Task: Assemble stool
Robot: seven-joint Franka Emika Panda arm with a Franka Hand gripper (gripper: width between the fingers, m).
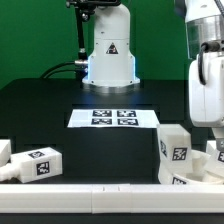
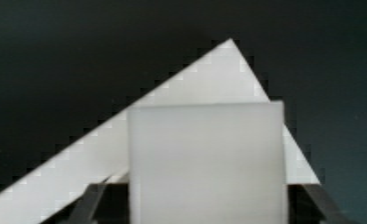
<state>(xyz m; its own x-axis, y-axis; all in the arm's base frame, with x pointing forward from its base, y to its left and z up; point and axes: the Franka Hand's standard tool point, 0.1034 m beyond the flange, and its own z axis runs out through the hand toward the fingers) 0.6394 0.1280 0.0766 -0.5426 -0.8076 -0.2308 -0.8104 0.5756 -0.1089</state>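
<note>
**A:** Status on the stool?

**B:** At least one leg joined to the seat that I can see. Parts are loose on the surface [image 1: 55,100]. A lying leg [image 1: 36,163] is at the exterior view's left, near the front rail [image 1: 100,191]. Another white piece [image 1: 4,151] beside it is cut off by the frame edge.

**A:** Arm?

**B:** The arm [image 1: 205,85] is at the exterior view's right, above a tagged leg [image 1: 175,150] and a second white part [image 1: 214,160] just beside it. The marker board [image 1: 113,117] is mid-surface, well apart from all of it.

**A:** Jaws?

**B:** In the wrist view they flank a white block [image 2: 206,160] on both sides, set about as wide as the block. They're clamped on it. There's a white wedge [image 2: 198,90] behind it that I can't identify.

**A:** Seat?

**B:** Seat disc partly hidden at the exterior view's lower right. My read: well under way, a second leg being fitted. The lying leg is left to do.
</note>
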